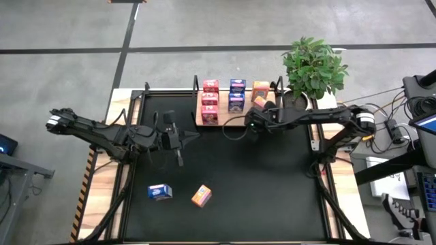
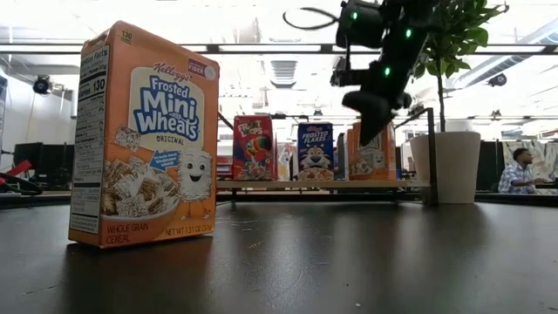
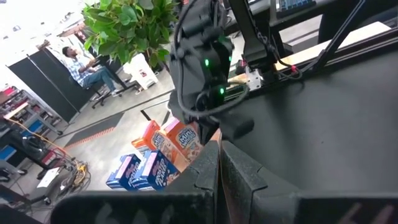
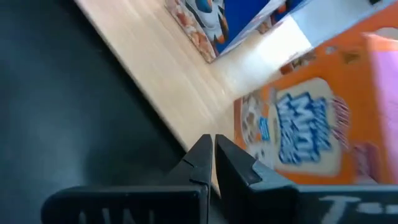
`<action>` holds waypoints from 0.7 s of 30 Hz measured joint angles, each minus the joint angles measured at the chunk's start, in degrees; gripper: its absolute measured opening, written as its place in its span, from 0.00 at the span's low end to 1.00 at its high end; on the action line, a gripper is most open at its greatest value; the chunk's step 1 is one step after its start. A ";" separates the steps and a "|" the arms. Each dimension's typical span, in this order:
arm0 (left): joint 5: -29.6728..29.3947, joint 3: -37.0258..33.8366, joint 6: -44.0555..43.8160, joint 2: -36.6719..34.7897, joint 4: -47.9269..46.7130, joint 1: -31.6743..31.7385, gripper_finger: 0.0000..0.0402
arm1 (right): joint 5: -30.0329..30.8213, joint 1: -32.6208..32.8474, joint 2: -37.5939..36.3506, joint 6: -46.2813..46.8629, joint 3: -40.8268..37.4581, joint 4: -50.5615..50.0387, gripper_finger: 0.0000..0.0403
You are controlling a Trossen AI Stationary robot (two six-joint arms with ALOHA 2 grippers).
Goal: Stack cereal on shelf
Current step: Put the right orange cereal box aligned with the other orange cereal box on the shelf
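Note:
The shelf (image 1: 223, 109), a light-wood board with a black frame, lies at the table's far edge. On it stand three red boxes (image 1: 210, 100), two blue boxes (image 1: 236, 94) and two orange boxes (image 1: 260, 88). A loose blue box (image 1: 159, 192) and a loose orange box (image 1: 201, 196) rest on the black table near its front edge. The loose orange box (image 2: 144, 135) fills the low view's left. My right gripper (image 1: 253, 117) is shut and hovers over the shelf's near edge (image 4: 155, 74), beside an orange box (image 4: 298, 134). My left gripper (image 1: 191, 136) is shut, above the table's middle left.
A potted plant (image 1: 313, 64) stands at the table's far right corner, just right of the shelf; its white pot (image 2: 455, 166) shows in the low view. A person (image 2: 520, 170) sits in the room beyond. Bare black tabletop lies between the shelf and the loose boxes.

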 joint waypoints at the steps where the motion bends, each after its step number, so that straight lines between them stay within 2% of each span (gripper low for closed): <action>1: -0.01 0.00 0.24 0.00 0.00 0.01 0.00 | -0.10 0.34 -0.50 0.57 0.98 -2.07 0.03; 7: -0.04 0.00 1.39 -0.02 -0.13 0.00 0.00 | -4.90 0.61 -3.33 3.40 4.59 -11.10 0.03; 14: -0.04 -0.02 2.07 -0.02 -0.66 0.01 0.00 | -5.41 -0.53 -5.52 1.32 2.57 -9.07 0.03; 21: -0.04 -0.02 2.01 -0.02 -0.50 0.00 0.00 | -1.96 -3.25 -4.47 -3.87 0.39 -4.88 0.03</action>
